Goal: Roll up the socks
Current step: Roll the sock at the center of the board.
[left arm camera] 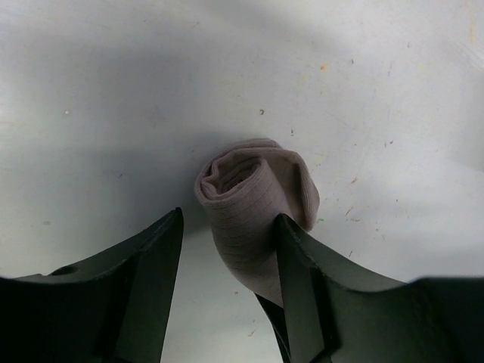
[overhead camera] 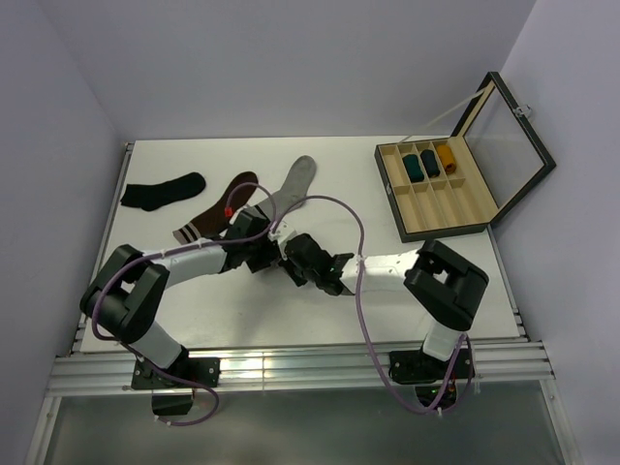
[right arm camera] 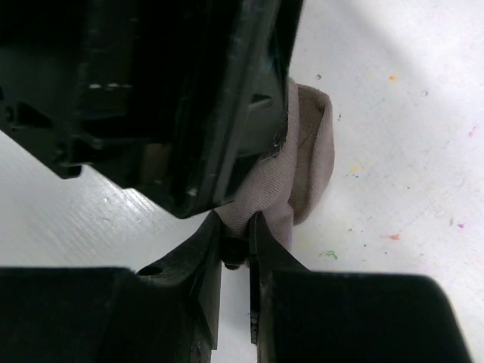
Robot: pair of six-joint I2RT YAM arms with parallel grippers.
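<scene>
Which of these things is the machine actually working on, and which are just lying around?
In use: pink sock, pinched by the right claw.
Lying about: black sock; brown sock; grey sock; box holding rolled socks.

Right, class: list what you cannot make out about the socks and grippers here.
Left wrist view: the pink sock runs behind a finger at its lower end; no cuff shows.
Top view: that sock is hidden under the left gripper and right gripper.
Right wrist view: the left gripper's dark body covers much of it.
Top view: the rolls in the box are too small to identify.
</scene>
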